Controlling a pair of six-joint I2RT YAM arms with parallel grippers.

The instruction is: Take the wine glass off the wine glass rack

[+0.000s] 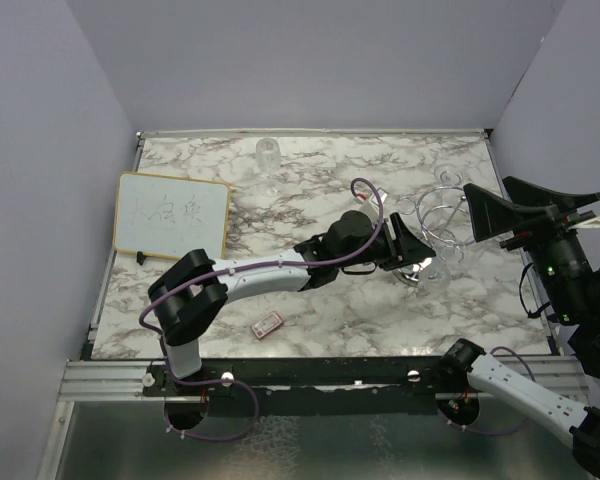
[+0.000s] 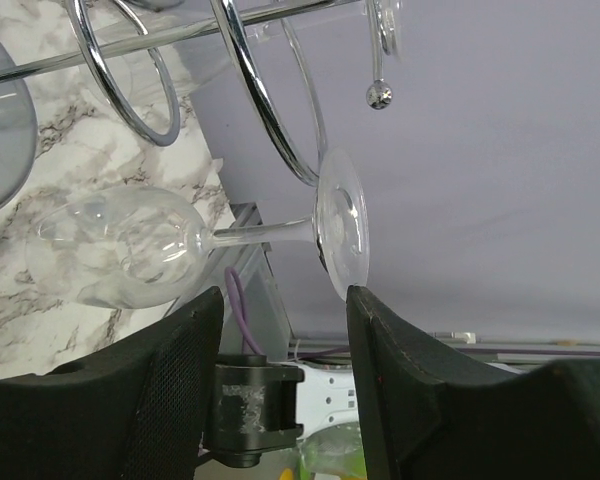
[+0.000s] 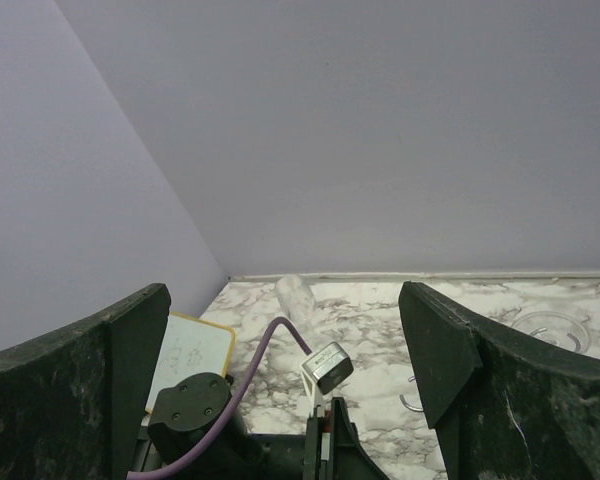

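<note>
The wine glass rack (image 1: 442, 212) is a chrome wire stand at the right of the marble table; its loops (image 2: 270, 110) fill the top of the left wrist view. A clear wine glass (image 2: 130, 245) hangs from a loop, with its stem (image 2: 265, 233) just beyond my left fingertips and its foot (image 2: 342, 225) by the tip of the right-hand finger (image 2: 400, 380). My left gripper (image 2: 285, 295) (image 1: 412, 250) is open, jaws either side of the stem's line, with nothing between them. My right gripper (image 1: 487, 195) (image 3: 285, 300) hovers wide open just right of the rack, holding nothing.
A framed whiteboard (image 1: 170, 215) stands at the table's left. Another clear glass (image 1: 268, 155) stands at the back edge. A small pink item (image 1: 268, 324) lies near the front. Lilac walls close in the table on three sides.
</note>
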